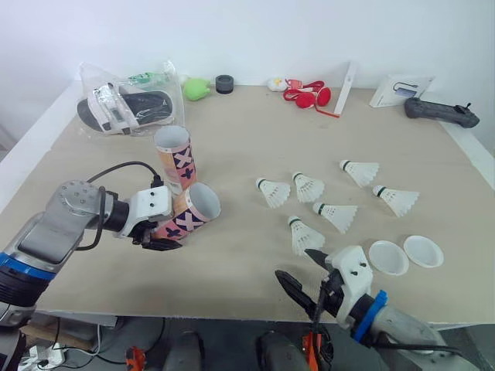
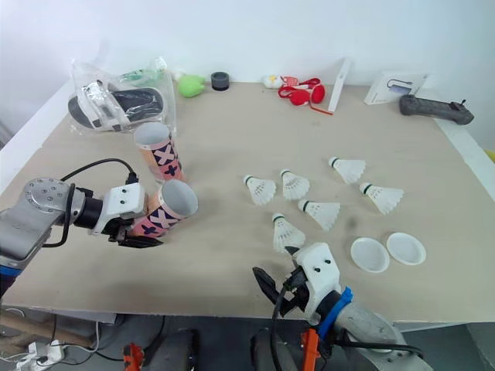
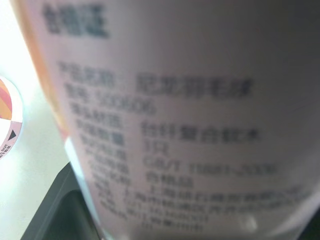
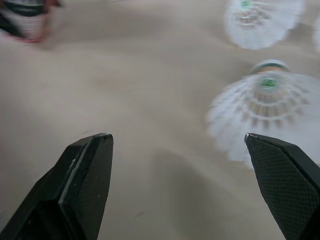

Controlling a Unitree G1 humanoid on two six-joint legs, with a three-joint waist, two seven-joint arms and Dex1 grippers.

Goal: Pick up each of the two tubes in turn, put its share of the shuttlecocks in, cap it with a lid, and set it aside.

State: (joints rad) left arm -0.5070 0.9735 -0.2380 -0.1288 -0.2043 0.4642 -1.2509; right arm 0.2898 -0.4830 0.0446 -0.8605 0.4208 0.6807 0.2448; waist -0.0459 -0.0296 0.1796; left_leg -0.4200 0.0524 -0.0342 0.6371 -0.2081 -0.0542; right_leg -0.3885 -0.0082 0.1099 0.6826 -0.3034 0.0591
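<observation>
Two pink patterned tubes are at the table's left. One tube (image 1: 175, 157) stands upright. The other tube (image 1: 191, 212) is tilted with its open mouth up and to the right, close beside the upright one. My left gripper (image 1: 165, 230) is shut on its lower end, and its printed wall (image 3: 165, 125) looms in the left wrist view. Several white shuttlecocks (image 1: 306, 236) lie scattered right of centre. Two white lids (image 1: 388, 257) sit side by side near the front right. My right gripper (image 1: 300, 270) stands open and empty by the front edge, just short of the nearest shuttlecock (image 4: 265, 112).
Along the back edge lie a plastic bag with sandals (image 1: 128, 102), a green object (image 1: 196, 89), a black roll (image 1: 224, 83), a red item (image 1: 308, 95), a white strip (image 1: 346, 89), a white box (image 1: 398, 90) and a black controller (image 1: 441, 113). The table's front edge is under my right gripper.
</observation>
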